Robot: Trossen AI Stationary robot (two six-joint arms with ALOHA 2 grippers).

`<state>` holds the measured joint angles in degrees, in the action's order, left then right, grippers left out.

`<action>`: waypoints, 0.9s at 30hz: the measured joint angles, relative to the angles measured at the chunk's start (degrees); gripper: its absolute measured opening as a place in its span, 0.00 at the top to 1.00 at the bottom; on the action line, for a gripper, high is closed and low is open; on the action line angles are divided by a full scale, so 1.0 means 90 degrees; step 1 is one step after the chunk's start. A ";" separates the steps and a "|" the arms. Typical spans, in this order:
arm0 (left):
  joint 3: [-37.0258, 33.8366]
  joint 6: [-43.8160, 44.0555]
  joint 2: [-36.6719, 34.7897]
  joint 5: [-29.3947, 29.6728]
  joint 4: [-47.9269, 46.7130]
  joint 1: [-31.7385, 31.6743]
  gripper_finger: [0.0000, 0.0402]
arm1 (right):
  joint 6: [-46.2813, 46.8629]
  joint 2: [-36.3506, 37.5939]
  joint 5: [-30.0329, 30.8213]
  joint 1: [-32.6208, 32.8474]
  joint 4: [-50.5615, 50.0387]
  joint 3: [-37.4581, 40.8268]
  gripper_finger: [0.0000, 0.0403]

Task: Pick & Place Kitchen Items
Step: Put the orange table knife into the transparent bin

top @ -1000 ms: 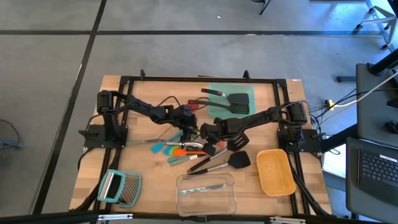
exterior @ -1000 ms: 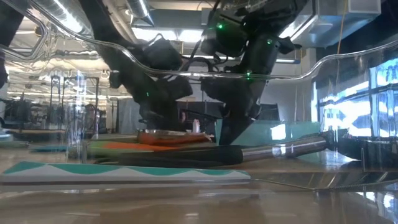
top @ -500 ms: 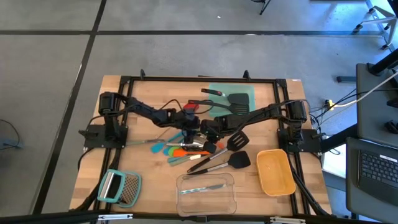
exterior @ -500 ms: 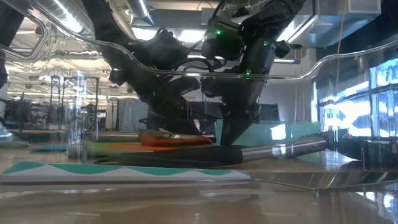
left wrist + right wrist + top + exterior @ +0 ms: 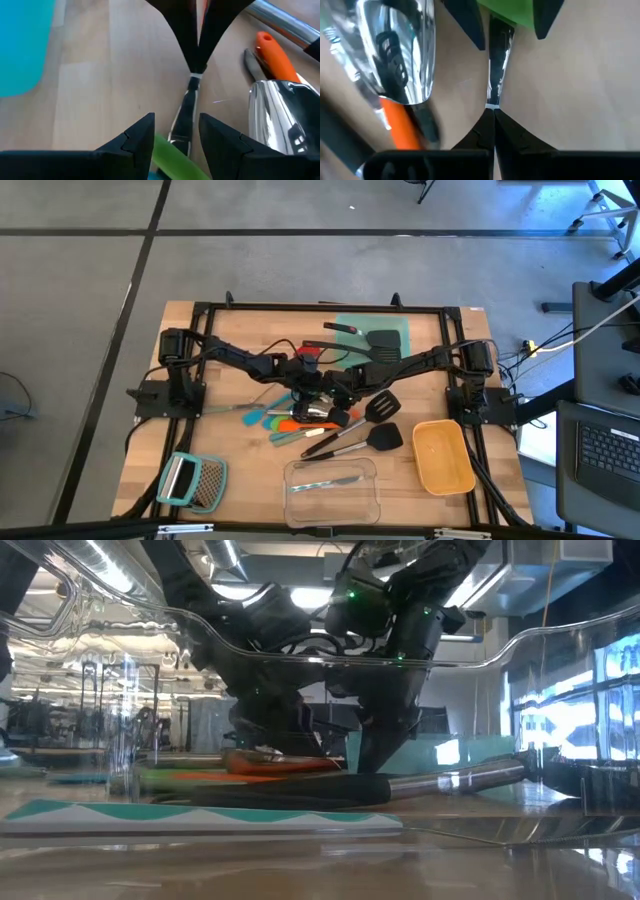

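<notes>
Kitchen items lie heaped at mid table: a silver spoon, an orange-handled tool, teal tools and a slim tool with a green handle and a steel blade. My right gripper is shut on that blade's tip. My left gripper faces it across the tool, open. Its fingers stand on either side of the blade, near the green handle, with gaps showing. In the high view both grippers meet at the table's middle, the left gripper and the right gripper. My right gripper pinches the free tip of the green tool's steel blade between the very ends of its two fingers. The fingers slant steeply down and lie along the blade. Whether the tool is clear of the table, I cannot tell.
Black spatulas lie toward the near right. More spatulas rest on a teal mat at the far edge. A yellow container stands at right, a clear container at the near edge, and a teal-handled grater at the near left.
My left gripper has shifted slightly beside my right gripper and the green tool's blade, rolling a little as it went. Its fingers have stayed open.
</notes>
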<state>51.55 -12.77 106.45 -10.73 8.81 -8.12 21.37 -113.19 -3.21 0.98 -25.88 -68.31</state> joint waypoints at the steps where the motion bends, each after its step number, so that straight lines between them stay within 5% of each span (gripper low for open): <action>1: 0.0000 -0.0001 0.0000 -0.0046 -0.0001 0.0023 0.63 | -0.0002 0.0000 -0.0109 -0.0014 0.0008 0.0003 0.99; 17: -0.0002 -0.0016 -0.0002 0.0217 0.0025 0.0100 0.63 | -0.0398 0.0000 -0.0550 -0.0227 0.0036 0.0012 0.98; 27: -0.0002 0.0023 -0.0012 0.0300 0.0052 0.0093 0.63 | -0.0484 0.0007 0.0227 -0.0222 -0.0011 0.0002 0.87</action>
<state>51.53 -12.56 106.34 -8.04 9.28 -7.29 17.02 -113.12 -1.17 -1.02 -25.98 -68.29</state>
